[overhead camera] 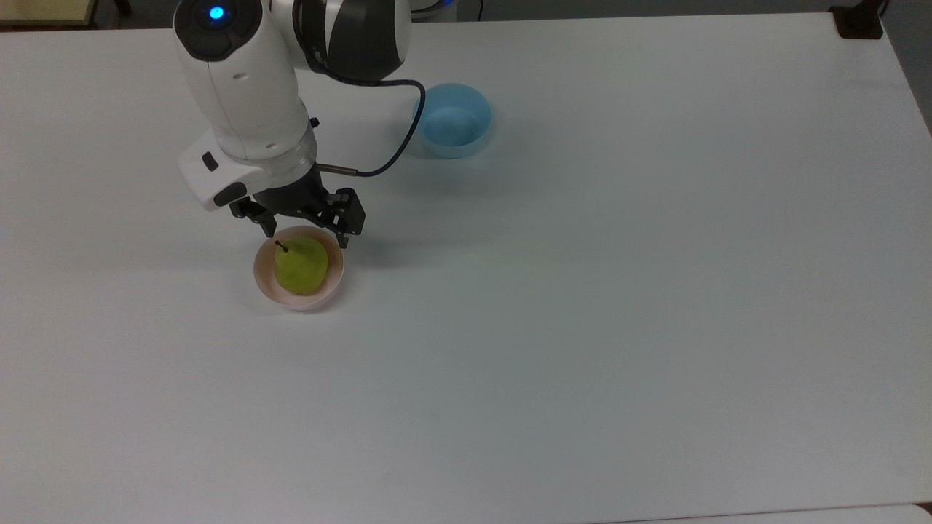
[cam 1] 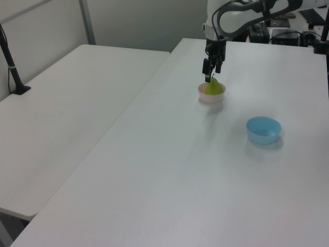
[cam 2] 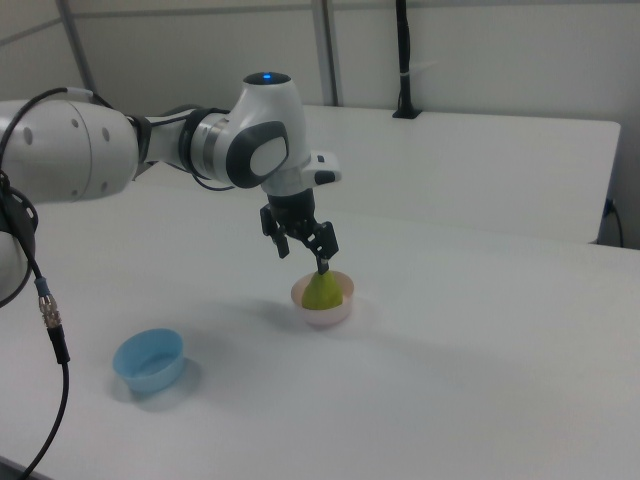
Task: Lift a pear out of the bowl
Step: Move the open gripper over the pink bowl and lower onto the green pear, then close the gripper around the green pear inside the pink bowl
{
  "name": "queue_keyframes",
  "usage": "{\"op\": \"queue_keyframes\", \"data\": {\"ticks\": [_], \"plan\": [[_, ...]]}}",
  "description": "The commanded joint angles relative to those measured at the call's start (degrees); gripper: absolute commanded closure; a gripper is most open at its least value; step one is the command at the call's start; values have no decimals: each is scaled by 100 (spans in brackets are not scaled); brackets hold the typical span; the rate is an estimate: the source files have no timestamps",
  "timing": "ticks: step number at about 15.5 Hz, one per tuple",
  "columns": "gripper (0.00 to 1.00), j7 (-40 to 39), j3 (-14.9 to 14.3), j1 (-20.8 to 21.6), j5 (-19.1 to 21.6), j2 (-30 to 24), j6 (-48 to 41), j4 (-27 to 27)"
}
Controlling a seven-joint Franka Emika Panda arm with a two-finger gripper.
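Observation:
A yellow-green pear [overhead camera: 300, 266] with a short dark stem sits upright in the shallow pale pink bowl [overhead camera: 261, 275] on the white table. My gripper [overhead camera: 306, 236] hangs open just above the bowl's far rim in the top view, its two black fingers spread wider than the pear. The right view has the gripper [cam 2: 303, 258] just above the pear [cam 2: 322, 291], one fingertip close to the stem, nothing held. In the left view the gripper [cam 1: 211, 77] stands right over the pear [cam 1: 215, 87] and bowl [cam 1: 212, 98].
A deeper light blue bowl [overhead camera: 452, 120] stands apart, toward the top view's upper right of the pink bowl. The arm's black cable [overhead camera: 397, 138] loops between them. A second white table [cam 1: 67, 103] adjoins on the left view's left.

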Motion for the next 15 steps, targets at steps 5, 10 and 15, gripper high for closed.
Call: {"op": "queue_keyframes", "data": {"ticks": [5,10,15], "plan": [[0,24,-117,-13,-120,290,550,-137],[13,24,-125,-22,-199,387,585,-137],[56,6,-117,-92,-199,431,919,-321]]}}
